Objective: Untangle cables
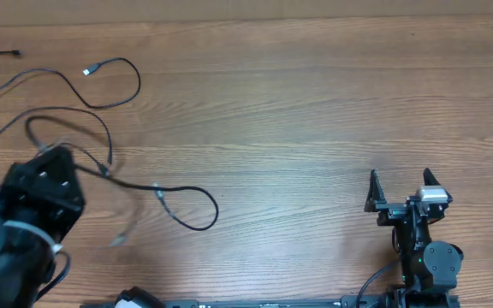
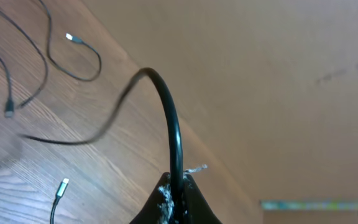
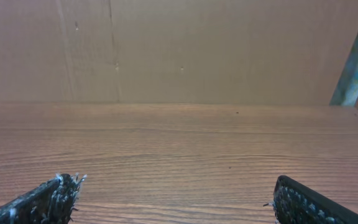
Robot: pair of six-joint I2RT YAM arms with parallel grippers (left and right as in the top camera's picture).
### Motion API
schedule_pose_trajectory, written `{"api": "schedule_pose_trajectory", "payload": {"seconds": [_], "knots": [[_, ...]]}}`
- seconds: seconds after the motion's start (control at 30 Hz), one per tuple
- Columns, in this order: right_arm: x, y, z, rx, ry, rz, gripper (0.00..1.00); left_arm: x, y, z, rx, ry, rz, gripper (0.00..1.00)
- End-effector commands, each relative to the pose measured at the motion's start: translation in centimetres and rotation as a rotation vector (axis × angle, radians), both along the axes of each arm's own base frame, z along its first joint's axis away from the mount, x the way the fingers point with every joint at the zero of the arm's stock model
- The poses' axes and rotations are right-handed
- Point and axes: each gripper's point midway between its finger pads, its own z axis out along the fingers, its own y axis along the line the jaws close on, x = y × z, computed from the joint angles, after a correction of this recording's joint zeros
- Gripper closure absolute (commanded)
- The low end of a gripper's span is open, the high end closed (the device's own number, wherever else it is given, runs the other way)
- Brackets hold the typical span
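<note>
Several thin black cables [image 1: 101, 103] lie in loops at the table's far left. One ends in a silvery plug [image 1: 88, 70], another in a dark plug [image 1: 15, 54]. A third loops out to the right [image 1: 204, 218]. In the left wrist view my left gripper [image 2: 178, 190] is shut on one black cable [image 2: 169, 112], which arches up from the jaws and drops away to the left. Below it lie the silvery plug [image 2: 73, 38] and another plug [image 2: 62, 186]. My right gripper [image 1: 400, 180] rests open at the near right, far from the cables, with nothing between its fingers [image 3: 48, 199].
The left arm's black body [image 1: 41, 192] covers part of the cable tangle at the lower left. Bare wooden table [image 1: 315, 111] spreads between the two arms. A tan wall [image 3: 179, 50] stands behind the far edge.
</note>
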Motion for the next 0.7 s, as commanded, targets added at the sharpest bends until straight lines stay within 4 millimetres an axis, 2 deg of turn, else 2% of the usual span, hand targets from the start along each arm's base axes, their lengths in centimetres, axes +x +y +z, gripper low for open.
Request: {"api": "schedule_pose_trajectory", "payload": {"seconds": [0.0, 0.1, 0.27, 0.47, 0.67], "knots": [[0.0, 0.0, -0.2, 0.003, -0.005, 0.000, 0.00, 0.8, -2.1, -0.1, 0.094, 0.013, -0.143, 0.96], [0.0, 0.0, -0.2, 0.003, -0.005, 0.000, 0.00, 0.8, -2.0, -0.6, 0.120, 0.034, -0.149, 0.96], [0.0, 0.0, -0.2, 0.003, -0.005, 0.000, 0.00, 0.5, 0.0, -1.2, 0.202, 0.059, -0.068, 0.96], [0.0, 0.0, -0.2, 0.003, -0.005, 0.000, 0.00, 0.9, 1.1, -1.4, 0.263, 0.064, -0.008, 0.96], [0.0, 0.0, -0.2, 0.003, -0.005, 0.000, 0.00, 1.3, 1.2, -2.4, 0.248, 0.095, 0.032, 0.96]]}}
